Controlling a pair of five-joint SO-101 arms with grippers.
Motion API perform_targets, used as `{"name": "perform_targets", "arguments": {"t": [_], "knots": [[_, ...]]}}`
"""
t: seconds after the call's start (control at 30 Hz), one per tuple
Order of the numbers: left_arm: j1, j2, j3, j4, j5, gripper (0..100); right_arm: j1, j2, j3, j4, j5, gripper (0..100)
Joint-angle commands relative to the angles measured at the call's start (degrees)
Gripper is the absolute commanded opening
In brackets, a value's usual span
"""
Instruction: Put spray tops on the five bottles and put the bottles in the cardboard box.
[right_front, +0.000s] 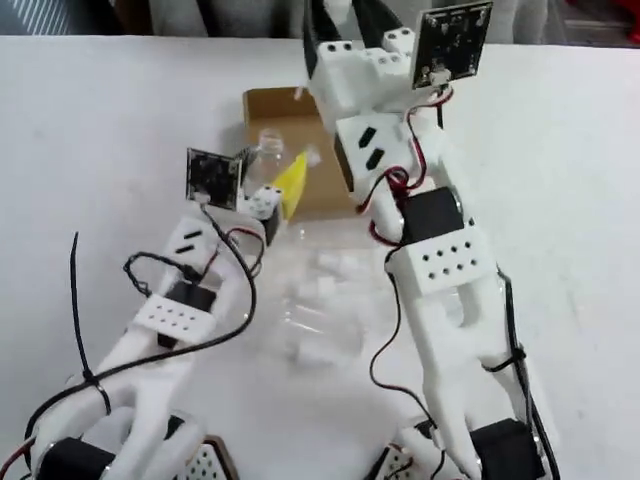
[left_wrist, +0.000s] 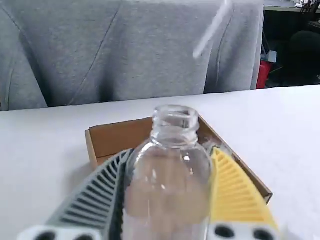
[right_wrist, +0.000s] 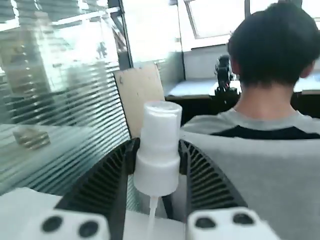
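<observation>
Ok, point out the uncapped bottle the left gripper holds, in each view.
High view: the bottle is upper middle, overlapping the cardboard box.
Left wrist view: the bottle is lower centre, clamped in the left gripper, with the box behind it.
Right wrist view: faces the room, with a spray top in the right gripper.
Shared landmark: the cardboard box, in the high and left wrist views.

Both arms stretched forward, each gripper loaded.
The left gripper (left_wrist: 172, 157) clamps a clear bottle (left_wrist: 167, 192) upright between its grey and yellow jaws, by the cardboard box (left_wrist: 112, 137). The right gripper (right_wrist: 157, 150), higher over the box, pinches a white spray top (right_wrist: 159, 130) with its tube hanging down.
</observation>
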Motion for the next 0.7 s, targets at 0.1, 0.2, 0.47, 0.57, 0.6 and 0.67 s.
{"name": "perform_targets", "arguments": {"t": [0.1, 0.2, 0.47, 0.57, 0.6, 0.67], "knots": [[0.7, -2.4, -0.4, -1.8, 0.3, 2, -4.2, -2.3, -3.6, -2.0, 0.4, 1.6], [0.7, -2.4, -0.3, -1.8, 0.3, 2, -4.3, -1.9, -3.6, -2.2, 0.4, 1.6], [0.7, -2.3, -0.3, -1.8, 0.2, 2, -2.5, 0.6, -3.5, -1.8, 0.4, 1.5], [0.7, -2.3, -0.3, -1.8, 0.2, 2, -2.4, -0.3, -3.6, 2.5, 0.4, 1.5], [0.7, -2.3, -0.3, -1.8, 0.2, 2, -2.5, -1.1, -3.6, 4.4, 0.4, 1.5], [0.7, -2.3, -0.3, -1.8, 0.2, 2, -2.7, -2.2, -3.6, 6.6, 0.4, 1.5]]}}
